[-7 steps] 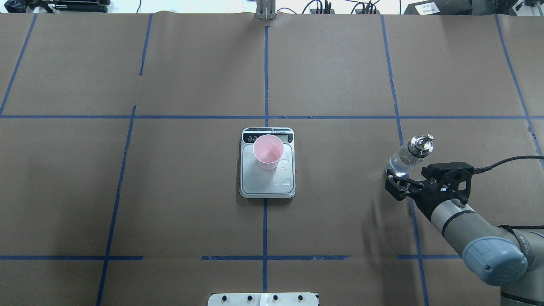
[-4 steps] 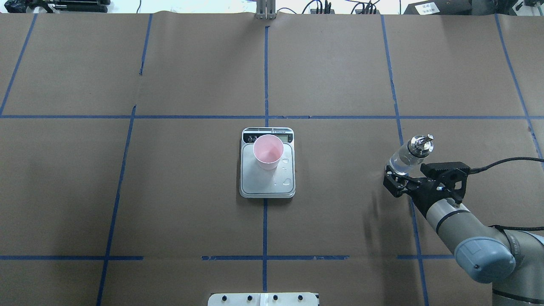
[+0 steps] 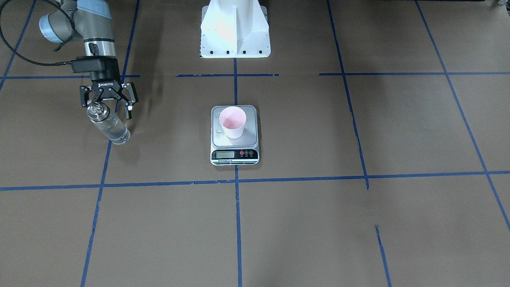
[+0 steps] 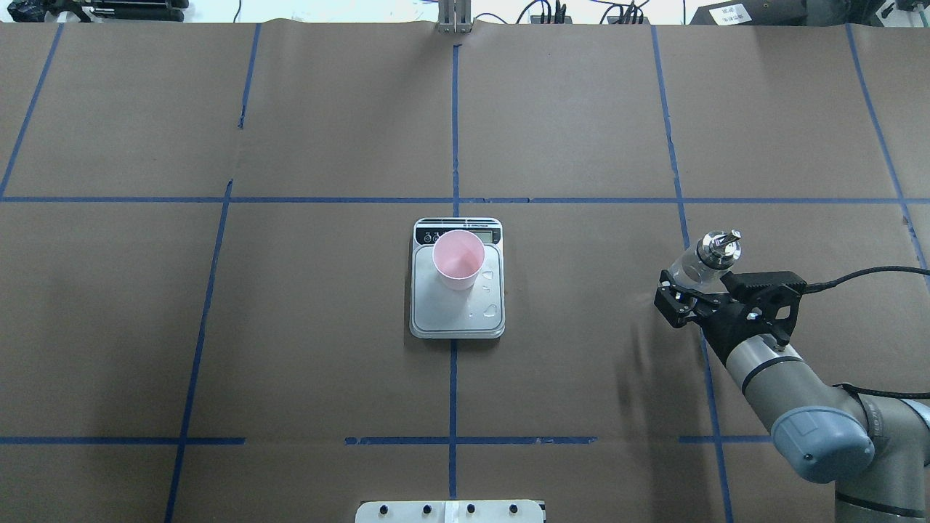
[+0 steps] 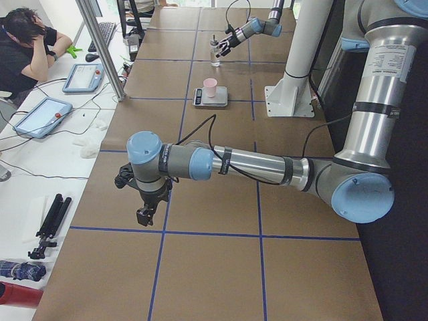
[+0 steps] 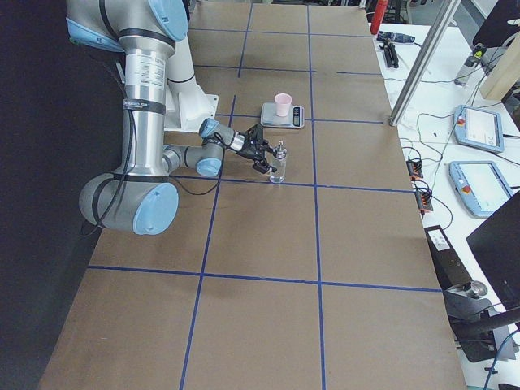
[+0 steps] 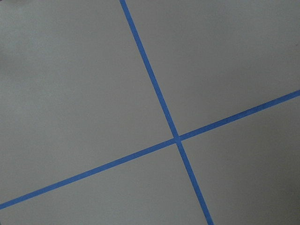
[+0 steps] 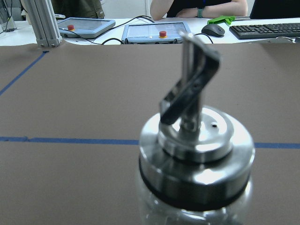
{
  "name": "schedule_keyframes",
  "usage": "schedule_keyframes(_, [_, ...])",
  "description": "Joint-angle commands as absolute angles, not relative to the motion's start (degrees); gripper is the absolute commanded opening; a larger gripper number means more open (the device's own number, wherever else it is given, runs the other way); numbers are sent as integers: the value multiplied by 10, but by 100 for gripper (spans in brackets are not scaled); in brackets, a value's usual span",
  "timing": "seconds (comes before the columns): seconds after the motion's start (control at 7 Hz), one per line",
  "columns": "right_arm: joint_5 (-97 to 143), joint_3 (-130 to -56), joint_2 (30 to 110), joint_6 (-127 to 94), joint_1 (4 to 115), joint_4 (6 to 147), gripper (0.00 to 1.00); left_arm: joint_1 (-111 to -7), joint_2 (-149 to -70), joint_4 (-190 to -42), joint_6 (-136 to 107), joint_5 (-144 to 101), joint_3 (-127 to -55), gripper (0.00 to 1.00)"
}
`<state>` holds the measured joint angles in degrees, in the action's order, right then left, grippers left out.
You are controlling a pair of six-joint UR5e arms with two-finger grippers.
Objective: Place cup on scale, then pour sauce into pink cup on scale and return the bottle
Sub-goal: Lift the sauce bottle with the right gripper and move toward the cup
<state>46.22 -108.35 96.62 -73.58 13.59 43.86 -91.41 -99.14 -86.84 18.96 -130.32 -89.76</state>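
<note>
Looking thru r. wrist cam, only get bottle (image 8: 197, 154) cap + spout; glass cut off at bottom edge. Can't make out sauce (image 3: 116, 134) level, too clear. Upright on table (image 4: 290, 349), robot's r. side, right gripper (image 3: 106, 107) spread wide at glass body below cap, holding nothing. Can't tell for left gripper (image 5: 145, 212), far off. Pink cup (image 3: 233, 121) on scale (image 3: 235, 154) mid-table, well apart from bottle, wide table between.

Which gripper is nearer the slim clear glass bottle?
Right. The right gripper is close beside the bottle, jaws open; the left gripper hangs far off on the opposite side.
</note>
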Motion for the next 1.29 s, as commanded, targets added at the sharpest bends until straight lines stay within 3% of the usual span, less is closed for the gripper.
schedule_keyframes(0.0, [454, -1080, 965, -736, 135, 439, 96, -914, -991, -868, 189, -1303, -897, 100])
schedule_keyframes(0.29, [441, -1071, 959, -744, 135, 438, 63, -914, -989, -868, 189, -1303, -898, 100])
schedule_keyframes(0.57, [440, -1066, 959, -744, 137, 437, 55, -914, -989, -868, 189, -1303, -901, 100])
schedule_keyframes(0.86, [430, -1066, 959, -744, 138, 421, 38, -914, -989, -868, 189, -1303, -901, 100])
schedule_keyframes(1.14, [405, -1070, 959, -737, 137, 418, 0, -914, -988, -868, 190, -1303, -900, 100])
